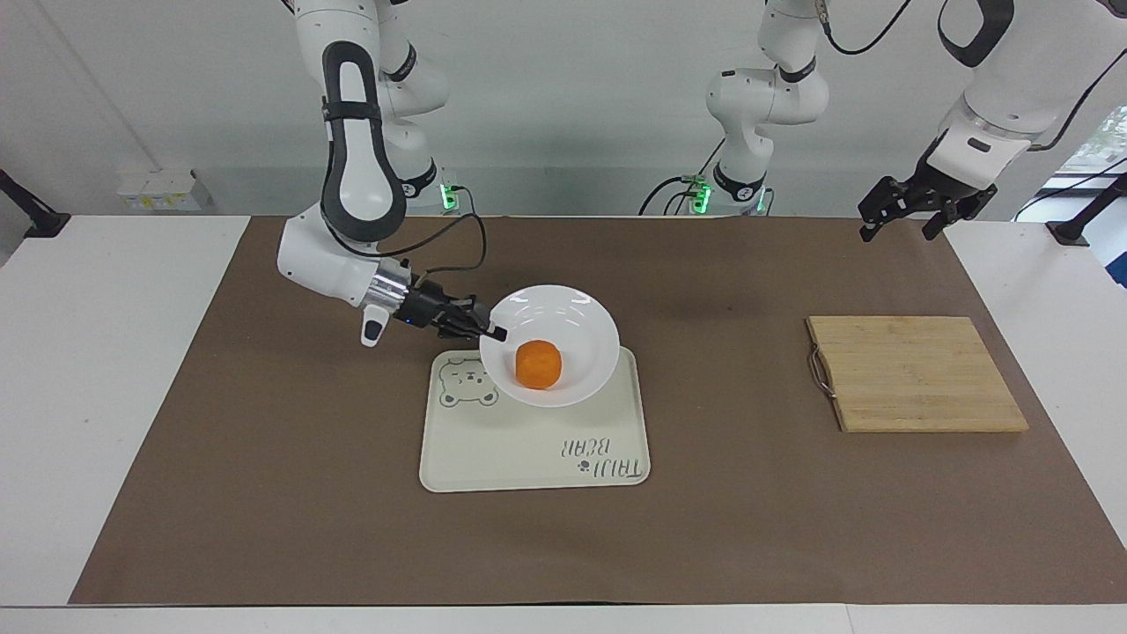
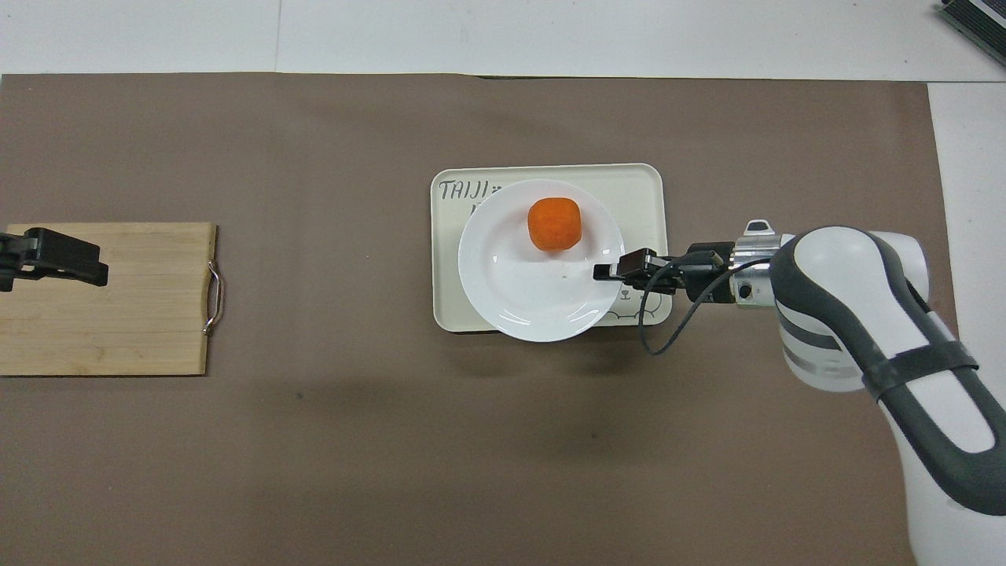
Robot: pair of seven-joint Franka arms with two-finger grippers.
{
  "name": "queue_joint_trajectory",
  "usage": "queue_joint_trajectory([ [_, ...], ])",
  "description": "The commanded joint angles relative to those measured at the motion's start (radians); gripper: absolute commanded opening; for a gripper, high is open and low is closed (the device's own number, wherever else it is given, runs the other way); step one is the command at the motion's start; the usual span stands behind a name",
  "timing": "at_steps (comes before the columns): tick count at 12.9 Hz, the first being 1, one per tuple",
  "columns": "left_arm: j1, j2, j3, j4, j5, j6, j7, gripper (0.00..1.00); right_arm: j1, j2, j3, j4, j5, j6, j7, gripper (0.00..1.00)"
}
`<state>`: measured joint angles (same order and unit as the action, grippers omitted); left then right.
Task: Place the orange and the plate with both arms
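The white plate (image 1: 572, 321) carries the orange (image 1: 538, 364), which lies in the plate's dip. My right gripper (image 1: 491, 333) is shut on the plate's rim, at the side toward the right arm's end, and holds it up in the air over the cream bear tray (image 1: 528, 449). In the overhead view the plate (image 2: 519, 291), with the orange (image 2: 554, 223) in it, covers much of the tray (image 2: 637, 185), and the right gripper (image 2: 609, 271) shows at its rim. My left gripper (image 1: 911, 216) waits open and empty in the air at the left arm's end; from above it (image 2: 86, 267) hangs over the cutting board.
A wooden cutting board (image 1: 916, 374) with a metal handle lies toward the left arm's end of the table, also seen in the overhead view (image 2: 134, 330). A brown mat (image 1: 264, 458) covers the table under everything.
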<state>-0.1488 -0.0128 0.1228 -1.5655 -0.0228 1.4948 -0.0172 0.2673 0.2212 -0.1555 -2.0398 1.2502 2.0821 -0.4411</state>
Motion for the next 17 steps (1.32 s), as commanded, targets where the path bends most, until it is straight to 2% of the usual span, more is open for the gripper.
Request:
queue_joint_trajectory([
  [1, 0.002, -0.009, 0.000, 0.004, 0.012, -0.019, 0.011, 1.00, -0.031, 0.165, 0.004, 0.194, -0.023, -0.039, 0.033, 0.00],
  [2, 0.002, -0.009, 0.000, 0.004, 0.014, -0.021, 0.011, 1.00, -0.036, 0.193, 0.004, 0.222, -0.028, -0.031, 0.033, 0.00],
  [5, 0.002, -0.009, 0.000, 0.004, 0.012, -0.019, 0.011, 1.00, -0.022, 0.193, 0.002, 0.181, -0.109, -0.007, 0.030, 0.00],
  [11, 0.002, -0.007, 0.000, 0.004, 0.012, -0.019, 0.011, 1.00, -0.034, 0.204, 0.002, 0.124, -0.114, 0.006, -0.044, 0.00],
  [12, 0.002, -0.009, 0.000, 0.004, 0.012, -0.019, 0.011, 1.00, -0.034, 0.201, 0.002, 0.113, -0.114, 0.016, -0.044, 0.05],
  [13, 0.002, -0.007, 0.000, 0.004, 0.012, -0.019, 0.011, 1.00, -0.034, 0.201, 0.002, 0.113, -0.114, 0.019, -0.039, 0.37],
  [14, 0.002, -0.009, 0.000, 0.004, 0.012, -0.021, 0.011, 1.00, -0.034, 0.201, 0.002, 0.113, -0.114, 0.019, -0.038, 0.57],
  [15, 0.002, -0.009, 0.000, 0.004, 0.012, -0.019, 0.011, 1.00, -0.034, 0.201, 0.001, 0.115, -0.114, 0.021, -0.036, 1.00],
  [17, 0.002, -0.007, 0.000, 0.004, 0.012, -0.019, 0.011, 1.00, -0.033, 0.202, 0.001, 0.131, -0.121, 0.024, -0.030, 1.00],
])
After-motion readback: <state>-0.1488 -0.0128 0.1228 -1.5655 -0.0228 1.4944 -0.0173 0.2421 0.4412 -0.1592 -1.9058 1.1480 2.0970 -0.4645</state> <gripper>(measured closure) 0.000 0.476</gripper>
